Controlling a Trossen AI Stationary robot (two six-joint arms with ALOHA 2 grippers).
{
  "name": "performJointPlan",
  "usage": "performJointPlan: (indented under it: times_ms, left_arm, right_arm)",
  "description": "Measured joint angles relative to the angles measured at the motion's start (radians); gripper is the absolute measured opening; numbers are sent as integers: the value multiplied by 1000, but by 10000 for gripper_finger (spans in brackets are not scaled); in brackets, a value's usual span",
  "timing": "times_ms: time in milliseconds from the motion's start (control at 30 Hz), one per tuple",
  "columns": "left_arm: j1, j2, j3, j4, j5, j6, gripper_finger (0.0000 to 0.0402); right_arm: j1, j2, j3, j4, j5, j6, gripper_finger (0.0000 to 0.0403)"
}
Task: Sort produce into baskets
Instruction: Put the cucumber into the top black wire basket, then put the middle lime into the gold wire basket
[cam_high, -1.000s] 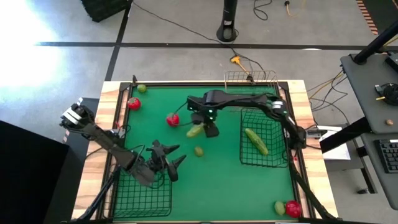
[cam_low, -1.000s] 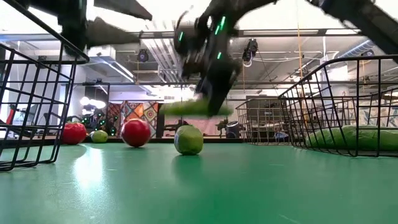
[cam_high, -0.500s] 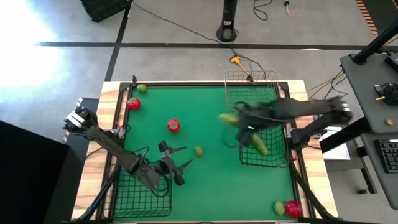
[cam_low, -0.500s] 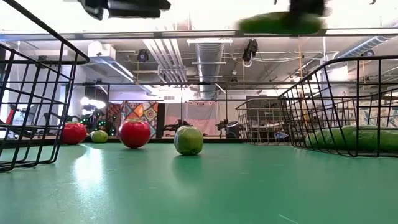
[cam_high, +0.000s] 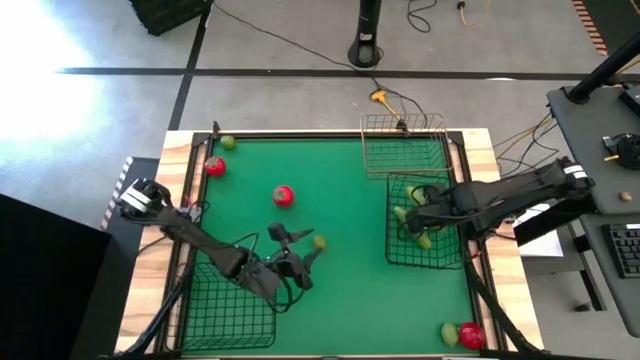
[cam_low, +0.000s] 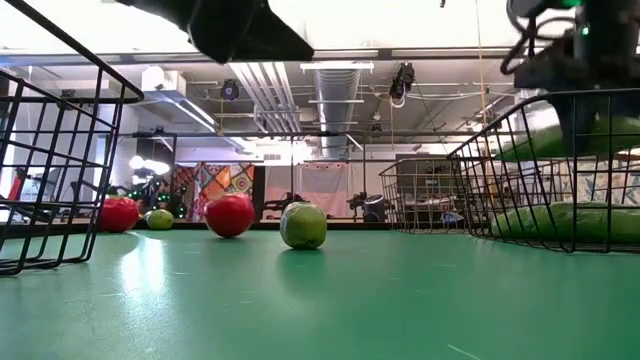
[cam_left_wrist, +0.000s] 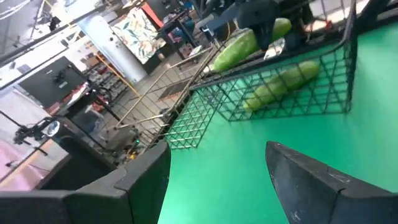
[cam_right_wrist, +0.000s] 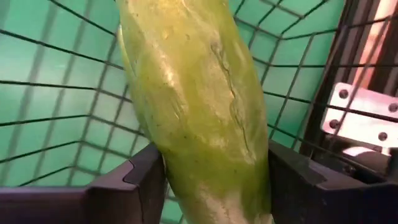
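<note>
My right gripper (cam_high: 414, 207) is opening around a long green cucumber (cam_right_wrist: 199, 112) above the right black basket (cam_high: 452, 262). A second cucumber (cam_low: 560, 220) lies on that basket's floor. My left gripper (cam_high: 296, 257) is open and empty, just left of a small round green fruit (cam_high: 320, 241) that rests on the green mat. A red fruit (cam_high: 284, 195) sits mid-table. Another red one (cam_high: 215, 166) and a green one (cam_high: 228, 142) lie at the far left. A green one (cam_high: 449, 333) and a red one (cam_high: 471, 335) lie at the near right. My right gripper has the cucumber between its two fingers, one finger (cam_right_wrist: 127, 186) on each opposite side (cam_right_wrist: 180, 155). The fingers come from above and lie across it. The cucumber is lifted clear, slightly tilted, inside the basket's rim and above the cucumber that lies there (cam_left_wrist: 283, 84).
A copper wire basket (cam_high: 403, 145) stands at the far edge behind the right black basket. A second black basket (cam_high: 230, 305) stands at the near left under my left arm. The mat's middle (cam_high: 340, 290) holds a red fruit and a small green one.
My right gripper has carried the cucumber from the table's middle toward the right edge, first high, then down over the right black basket. My left gripper has gone a little toward the right, nearer the small green fruit.
</note>
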Motion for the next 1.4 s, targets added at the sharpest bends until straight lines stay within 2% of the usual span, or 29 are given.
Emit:
performJointPlan:
  times_ms: [267,433,500,667,900,1067,1167,1267,1400]
  left_arm:
    - [47,1,6,6,1,11,245]
    - [66,0,5,6,179,22,245]
    - [68,0,5,18,226,34,245]
    - [68,-3,5,32,229,45,245]
    - [68,-3,5,43,229,52,245]
    - [67,-4,4,51,229,52,245]
    - [67,-4,4,51,245,38,245]
    - [67,-1,4,50,273,17,245]
    - [67,1,4,51,289,-39,245]
  right_arm:
    - [-19,62,-81,86,-19,-71,208]
    - [-19,126,-81,159,-19,-175,215]
    - [-19,158,-81,172,-19,-205,226]
    - [-19,221,-70,157,-38,-229,275]
    - [-18,201,29,67,-71,-269,344]
    - [-4,179,178,-60,-77,-227,356]
    - [31,176,266,-58,-43,-229,352]
    - [85,179,342,10,47,-236,347]
    - [155,179,388,213,206,-350,343]
